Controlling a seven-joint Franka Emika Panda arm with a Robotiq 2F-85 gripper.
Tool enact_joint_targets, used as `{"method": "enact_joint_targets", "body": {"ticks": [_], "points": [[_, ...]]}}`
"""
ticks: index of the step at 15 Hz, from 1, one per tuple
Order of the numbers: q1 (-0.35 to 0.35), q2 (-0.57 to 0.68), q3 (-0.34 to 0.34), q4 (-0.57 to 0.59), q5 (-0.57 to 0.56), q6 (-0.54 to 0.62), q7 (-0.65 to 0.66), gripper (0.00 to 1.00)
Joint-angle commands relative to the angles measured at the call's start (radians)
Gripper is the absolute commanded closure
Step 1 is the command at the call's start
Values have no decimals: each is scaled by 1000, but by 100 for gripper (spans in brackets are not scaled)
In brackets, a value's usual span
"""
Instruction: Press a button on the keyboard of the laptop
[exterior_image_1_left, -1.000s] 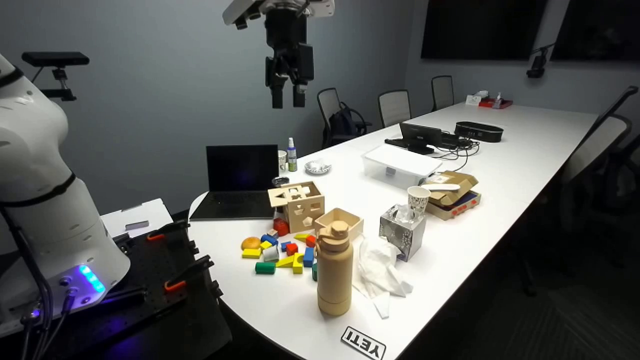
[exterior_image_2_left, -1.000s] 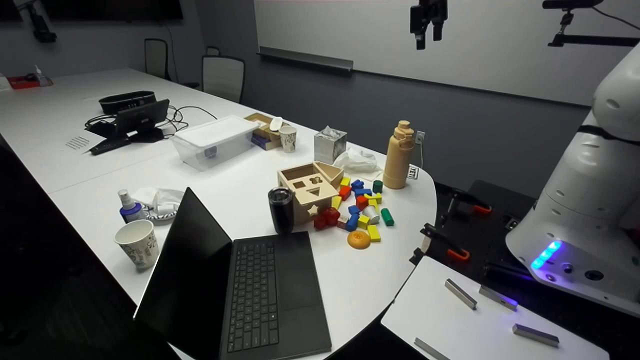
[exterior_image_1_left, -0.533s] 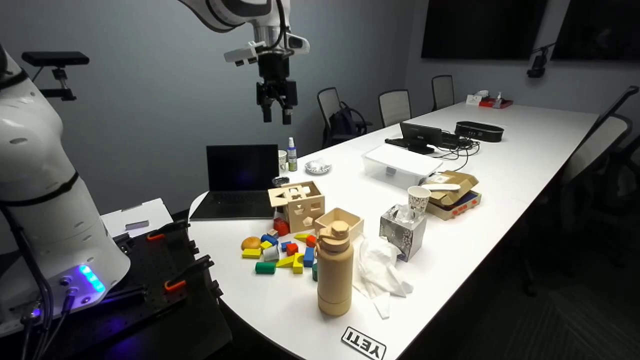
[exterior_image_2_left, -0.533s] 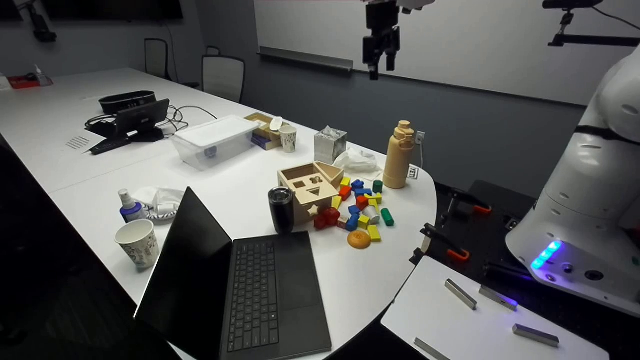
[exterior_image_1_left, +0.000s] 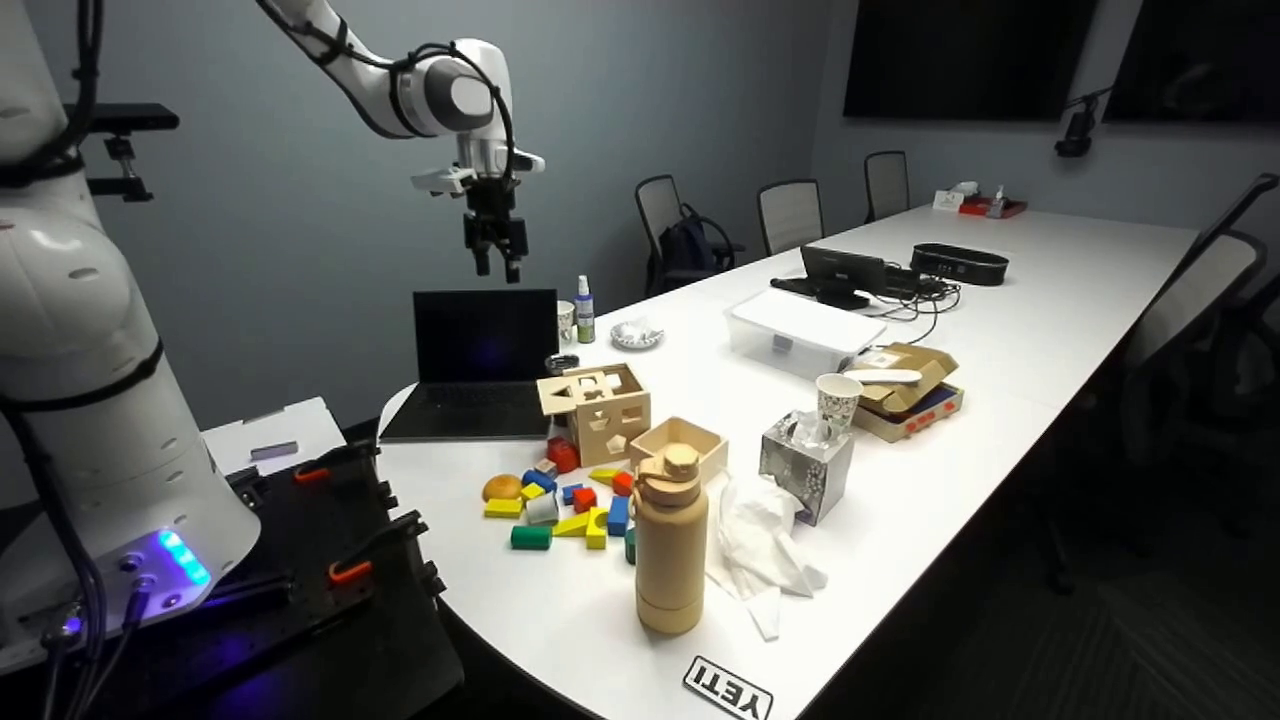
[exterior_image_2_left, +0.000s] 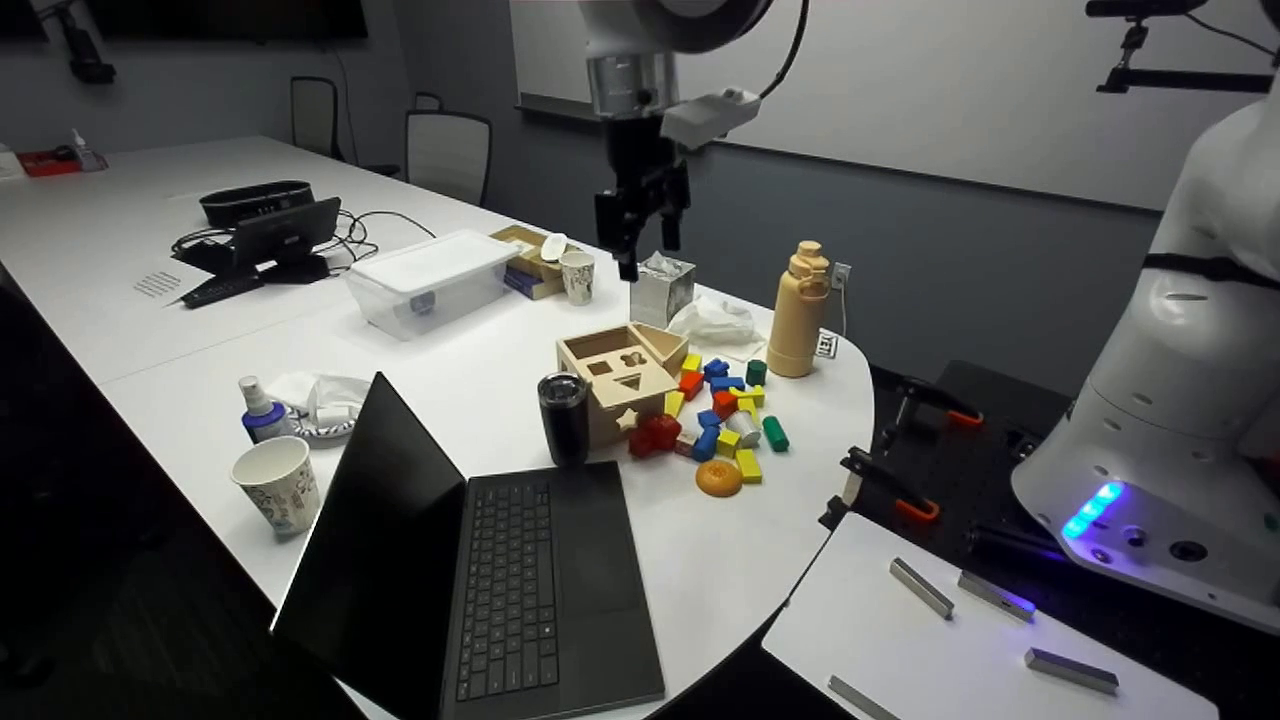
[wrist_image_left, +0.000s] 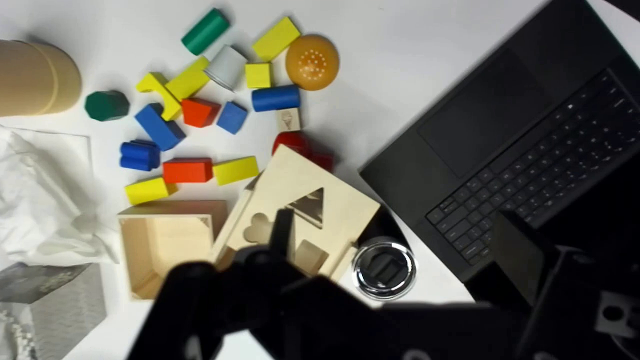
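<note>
While the black two-fingered hand hangs well above the white desk, its fingers spread with nothing gripped between them, the coming press turns on where it stands relative to the keys. Nearest, the wrist view shows part of the pale wooden shape-sorting box and the black tumbler with a chrome-rimmed lid framed by the fingers' gap, far below, so I judge the hand to be over the tumbler's side of the small black laptop. Just past the tumbler begins the dark flat keyboard; its long axis runs off diagonally, up and to the right in that view. One fingertip overlaps its near end there, though height keeps the two well apart. Reaching a middle key probably calls for sideways travel along that axis, then a straight descent, perhaps with the fingers brought together. Along the keyboard's rear long side stands the raised dark screen, leaning back; a finger straying that way could knock it.
</note>
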Motion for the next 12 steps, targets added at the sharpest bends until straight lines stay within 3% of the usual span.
{"method": "enact_joint_targets", "body": {"ticks": [1,2,3,4,7,12], "points": [[49,179,11,73,-16,81,84,0],[64,225,5,87,-31,111,106,0],[78,264,-4,100,-38,142,118,25],[94,301,-13,115,-52,178,130,26],[134,420,-35,176,-69,266,119,51],[136,602,-7,297,-12,258,-47,88]]}}
